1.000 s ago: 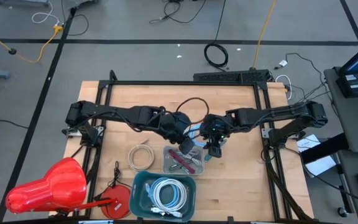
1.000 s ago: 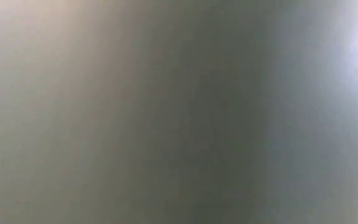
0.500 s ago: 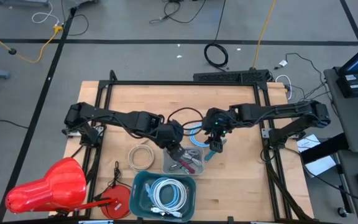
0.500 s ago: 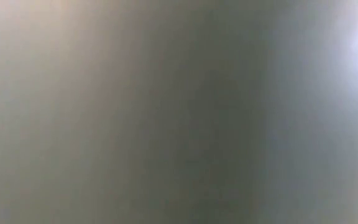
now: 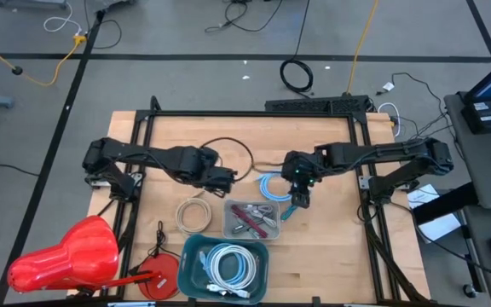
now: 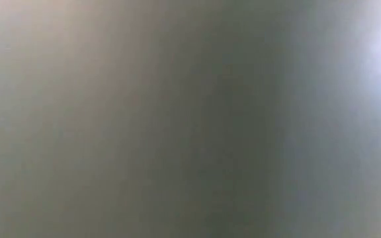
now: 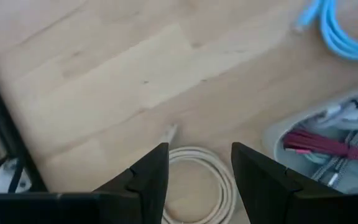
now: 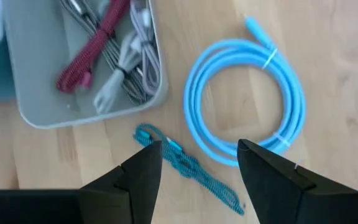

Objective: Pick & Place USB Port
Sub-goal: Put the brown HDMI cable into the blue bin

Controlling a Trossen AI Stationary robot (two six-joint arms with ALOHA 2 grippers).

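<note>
High view gives you the layout: both arms reach in over the wooden bench [image 5: 331, 247] from its two sides. Your left hand [image 5: 226, 177] hangs over bare wood, just behind the coiled cream cable [image 5: 194, 214] and beside the grey tray [image 5: 274, 230]. In the left wrist view its two fingers [image 7: 148, 171] stand apart with nothing between them, and you see the cream cable [image 7: 197, 180] below them and a corner of the grey tray [image 7: 272, 140] with its red-braided and grey cables.

Your right hand [image 5: 301, 200] sits over the bench just beyond the tray's far right corner, next to the light blue cable coil [image 5: 268, 187]. In the right wrist view its fingers [image 8: 143, 168] are also spread and empty. Under them lies a short teal braided USB cable [image 8: 188, 167], stretched out on the wood between the grey tray [image 8: 36, 112] and the light blue cable coil [image 8: 247, 99], touching neither finger. From above, that teal cable [image 5: 285, 211] shows as a small streak at the tray's right edge.

Nearer the front edge you have a teal bin [image 5: 187, 264] holding a white cable bundle [image 5: 228, 266], a red disc [image 5: 162, 277] and a red object [image 5: 62, 256] at the left corner. Low view shows you only a grey blur.
</note>
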